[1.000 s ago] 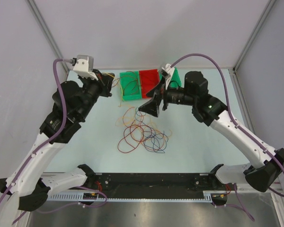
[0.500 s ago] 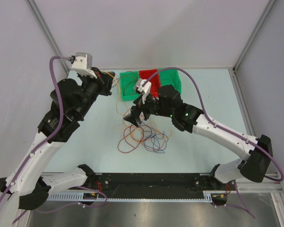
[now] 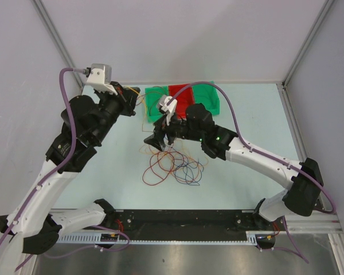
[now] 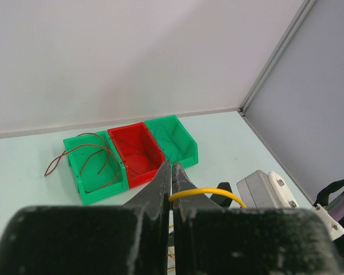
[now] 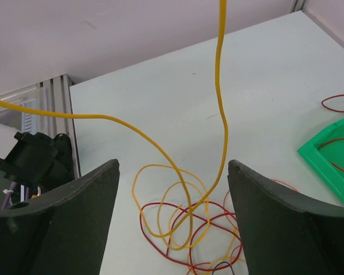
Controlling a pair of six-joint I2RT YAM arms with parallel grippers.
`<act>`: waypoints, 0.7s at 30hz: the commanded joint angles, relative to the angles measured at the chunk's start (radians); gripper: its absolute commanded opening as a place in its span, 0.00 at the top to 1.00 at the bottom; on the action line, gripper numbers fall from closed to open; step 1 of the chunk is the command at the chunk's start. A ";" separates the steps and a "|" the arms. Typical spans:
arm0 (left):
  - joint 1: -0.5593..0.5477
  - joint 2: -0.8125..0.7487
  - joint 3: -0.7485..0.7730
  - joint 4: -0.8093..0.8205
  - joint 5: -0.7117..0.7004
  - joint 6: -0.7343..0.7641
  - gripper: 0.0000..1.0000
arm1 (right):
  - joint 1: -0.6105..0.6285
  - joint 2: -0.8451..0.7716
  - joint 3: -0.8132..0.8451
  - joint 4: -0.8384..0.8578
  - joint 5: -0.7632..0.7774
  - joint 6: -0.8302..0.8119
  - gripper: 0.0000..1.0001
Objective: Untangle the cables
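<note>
The cables (image 3: 173, 163) lie tangled on the table in a loose pile of red, orange, yellow, blue and brown loops. My left gripper (image 3: 133, 98) hangs above the table's left rear, and in the left wrist view its jaws are shut on a yellow cable (image 4: 206, 192). That yellow cable (image 5: 220, 86) runs down into the pile and passes between the fingers of my right gripper (image 5: 173, 166). The right gripper (image 3: 156, 141) is open over the pile's upper left edge, above red loops (image 5: 218, 220), and nothing touches its fingers.
Three small bins stand in a row at the back: a green bin (image 3: 156, 103), a red bin (image 3: 180, 94) and another green bin (image 3: 209, 97). A brown cable (image 4: 86, 154) lies in the left green bin (image 4: 80, 180), partly hanging out.
My right arm has swung left and down from the bins to the pile's upper left edge. The left arm rose slightly, still gripping the yellow cable.
</note>
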 commanded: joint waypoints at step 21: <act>0.008 0.035 0.094 -0.237 -0.168 -0.070 0.14 | -0.054 -0.031 0.011 0.049 0.108 0.039 1.00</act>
